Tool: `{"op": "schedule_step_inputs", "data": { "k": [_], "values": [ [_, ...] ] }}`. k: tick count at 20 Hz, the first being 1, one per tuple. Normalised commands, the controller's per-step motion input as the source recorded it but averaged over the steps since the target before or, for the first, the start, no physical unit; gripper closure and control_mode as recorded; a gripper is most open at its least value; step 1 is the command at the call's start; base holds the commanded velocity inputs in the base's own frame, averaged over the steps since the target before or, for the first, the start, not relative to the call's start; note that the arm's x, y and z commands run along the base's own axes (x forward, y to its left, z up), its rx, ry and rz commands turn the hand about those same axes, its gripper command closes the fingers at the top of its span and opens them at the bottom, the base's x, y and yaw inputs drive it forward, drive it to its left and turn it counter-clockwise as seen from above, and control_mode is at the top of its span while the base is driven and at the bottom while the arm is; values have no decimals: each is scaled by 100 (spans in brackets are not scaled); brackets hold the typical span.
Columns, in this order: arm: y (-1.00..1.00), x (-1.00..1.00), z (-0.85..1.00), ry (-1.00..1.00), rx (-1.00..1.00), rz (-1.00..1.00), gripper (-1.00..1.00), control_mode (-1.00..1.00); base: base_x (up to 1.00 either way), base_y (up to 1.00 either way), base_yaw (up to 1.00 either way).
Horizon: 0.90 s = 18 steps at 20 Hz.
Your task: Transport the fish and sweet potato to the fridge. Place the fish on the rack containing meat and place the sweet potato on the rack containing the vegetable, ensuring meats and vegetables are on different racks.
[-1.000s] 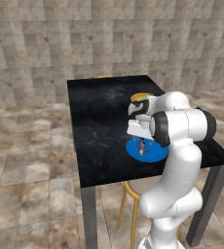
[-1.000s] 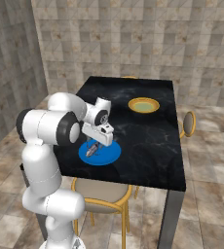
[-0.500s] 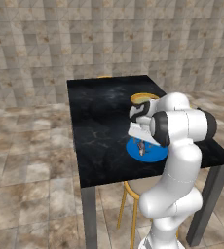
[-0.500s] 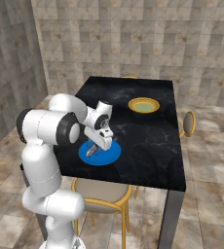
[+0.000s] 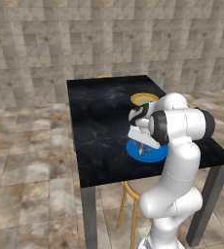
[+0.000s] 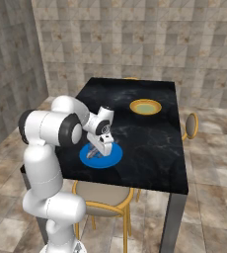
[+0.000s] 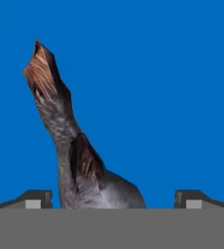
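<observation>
Standing on a stone-tiled floor before a tiled wall, left base view: a rectangular table [image 5: 104,126] with glossy black marbled top and grey legs; on it a round flat blue plate [image 5: 154,153] near the front edge and, farther back, a shallow yellow-rimmed bowl [image 5: 144,98]; the white arm bends down over the plate, its gripper [image 5: 142,147] low above it. Right base view: same table, blue plate [image 6: 110,157] under the gripper [image 6: 96,151], yellow bowl [image 6: 145,106] well apart toward the far side, a yellow-framed chair [image 6: 103,195] tucked at the near edge. Hand view: the fish [image 7: 70,141], slim, mottled silver-grey, with brownish ribbed tail and fin, lying on the plain blue plate between two dark finger tips [image 7: 33,198] spread wide, neither touching it.
</observation>
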Motion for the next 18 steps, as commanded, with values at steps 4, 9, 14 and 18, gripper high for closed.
{"op": "schedule_step_inputs", "data": {
  "k": [4,9,14,18],
  "values": [
    [43,-10,-50,4,0,-8,100,-100,0,0,0],
    [30,-30,-33,0,0,-7,100,-100,0,0,0],
    [27,-30,-20,0,0,-4,100,-100,0,0,0],
    [21,-33,-9,0,0,-5,100,-100,0,0,0]
  ]
}}
